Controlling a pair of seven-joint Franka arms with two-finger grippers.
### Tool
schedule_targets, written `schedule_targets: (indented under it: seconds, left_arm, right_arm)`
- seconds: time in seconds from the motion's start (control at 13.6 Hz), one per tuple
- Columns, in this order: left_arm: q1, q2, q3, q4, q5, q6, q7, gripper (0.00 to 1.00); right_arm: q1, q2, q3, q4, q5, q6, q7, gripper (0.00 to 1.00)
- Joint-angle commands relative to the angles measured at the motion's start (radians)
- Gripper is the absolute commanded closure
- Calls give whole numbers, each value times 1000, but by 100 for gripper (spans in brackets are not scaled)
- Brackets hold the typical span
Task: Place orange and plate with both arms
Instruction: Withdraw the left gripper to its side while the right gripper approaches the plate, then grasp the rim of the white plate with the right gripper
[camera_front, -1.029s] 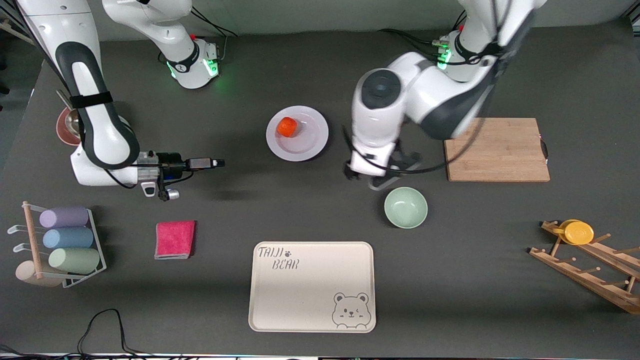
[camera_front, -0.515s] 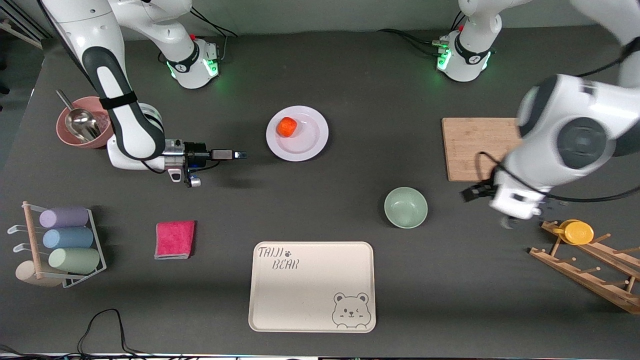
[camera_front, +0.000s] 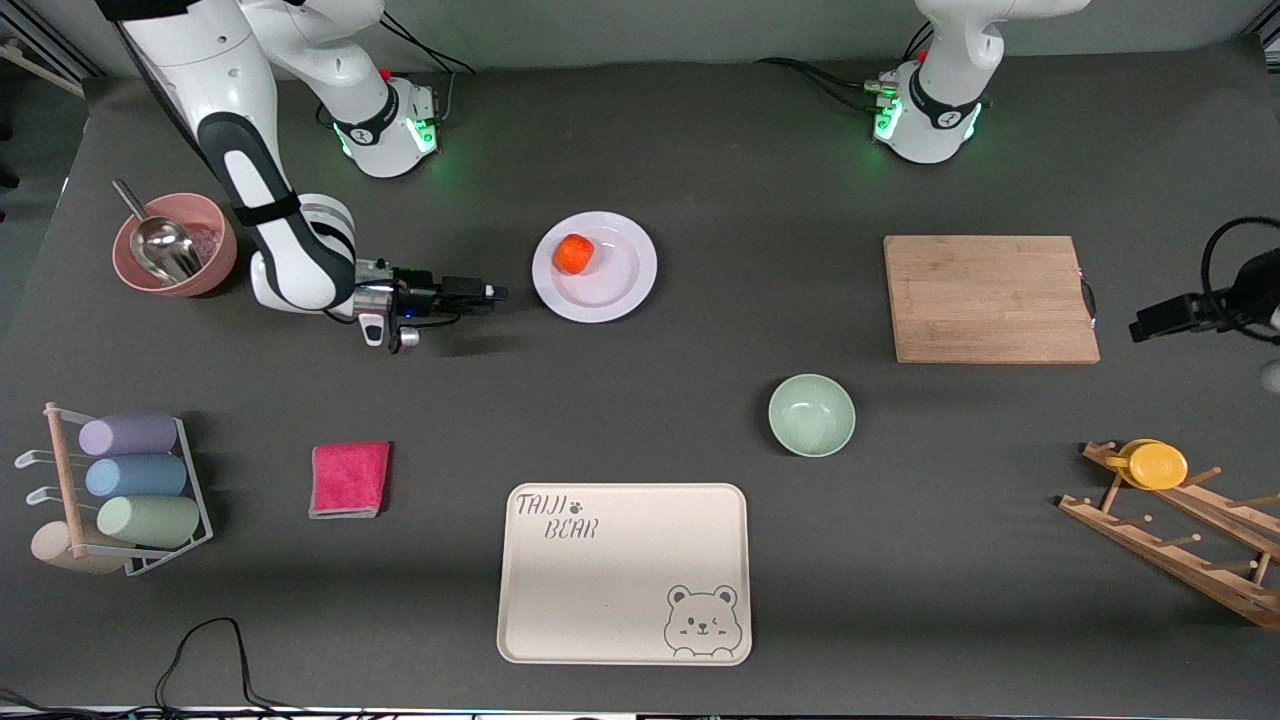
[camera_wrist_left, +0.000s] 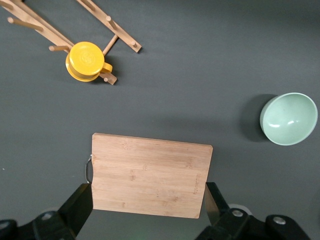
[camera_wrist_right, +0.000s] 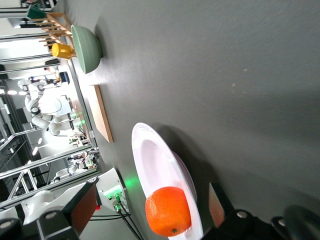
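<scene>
While one orange sits on the one plate, at the nine o'clock part of its well, I have the right gripper low at the plate's nine o'clock rim, jaws apart. Next I judge it must slide onto that rim and clamp. The left gripper, jaws apart, hangs over the cutting board.

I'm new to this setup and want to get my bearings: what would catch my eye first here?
The bright orange sits on the pale plate mid-table, with the right end effector open and low beside the plate's rim, toward the right arm's end. The left end effector is open, high over the wooden cutting board. Nearest the front camera lies a cream bear tray.
</scene>
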Motion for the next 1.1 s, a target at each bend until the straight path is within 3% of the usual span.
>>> schedule_targets:
  seconds: [0.0,0.29,0.59,0.81,1.03]
  left_arm:
    - [-74,-72,37,-67,-5,18,10,0]
    - [-72,-94,31,-95,-3,30,10,0]
    - [-64,-97,32,-107,9,21,12,0]
    - [-64,-98,32,-119,32,21,10,0]
    - [-64,-103,32,-119,32,15,10,0]
  right_arm:
    - [59,23,-5,-20,102,25,-91,0]
    - [117,83,-5,-20,228,30,-255,0]
    - [154,98,-5,-37,290,30,-344,1]
    - [159,100,-1,-59,334,22,-404,9]
    - [205,101,-1,-66,392,19,-435,27]
